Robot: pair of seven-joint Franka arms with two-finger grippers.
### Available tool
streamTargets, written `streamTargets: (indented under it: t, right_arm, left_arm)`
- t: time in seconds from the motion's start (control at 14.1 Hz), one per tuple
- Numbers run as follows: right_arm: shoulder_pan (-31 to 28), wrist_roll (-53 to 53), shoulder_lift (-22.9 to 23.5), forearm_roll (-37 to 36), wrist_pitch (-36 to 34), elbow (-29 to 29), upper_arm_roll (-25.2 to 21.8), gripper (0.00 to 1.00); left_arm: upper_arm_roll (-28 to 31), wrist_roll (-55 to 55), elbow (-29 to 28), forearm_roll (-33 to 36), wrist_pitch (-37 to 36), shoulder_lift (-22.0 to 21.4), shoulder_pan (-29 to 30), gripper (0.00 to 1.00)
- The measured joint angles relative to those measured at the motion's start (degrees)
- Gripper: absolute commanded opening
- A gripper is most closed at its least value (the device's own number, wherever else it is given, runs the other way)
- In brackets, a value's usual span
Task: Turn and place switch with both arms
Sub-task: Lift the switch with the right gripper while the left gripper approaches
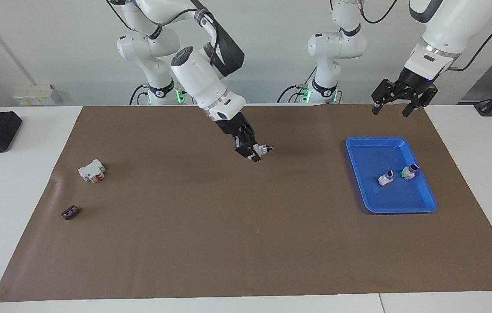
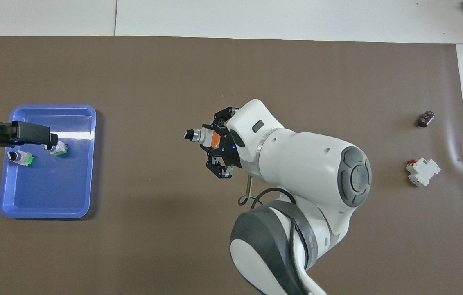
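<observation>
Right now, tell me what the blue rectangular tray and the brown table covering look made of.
Blue rectangular tray: probably moulded plastic, glossy; a bright glare streak crosses its floor and the corners are rounded. Brown table covering: looks like a matte paper or thin mat sheet; no glare, slight ripple at one edge.
</observation>
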Motion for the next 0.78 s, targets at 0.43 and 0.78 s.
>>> streamTargets:
  t: [0.43,0.78]
  right_arm:
    - [1.9,1.8,-2.0,0.0,0.0,-0.9,0.0,0.00]
    - [2.0,1.8,-1.9,0.0,0.0,-1.2,0.0,0.00]
  left_arm:
    - [-0.3,-15.8,-2.0,-10.5,0.2,-0.8,-0.5,1.00]
    - [-2.3,-30.5,-2.0,-18.0,2.2,-0.9,-0.6,0.91]
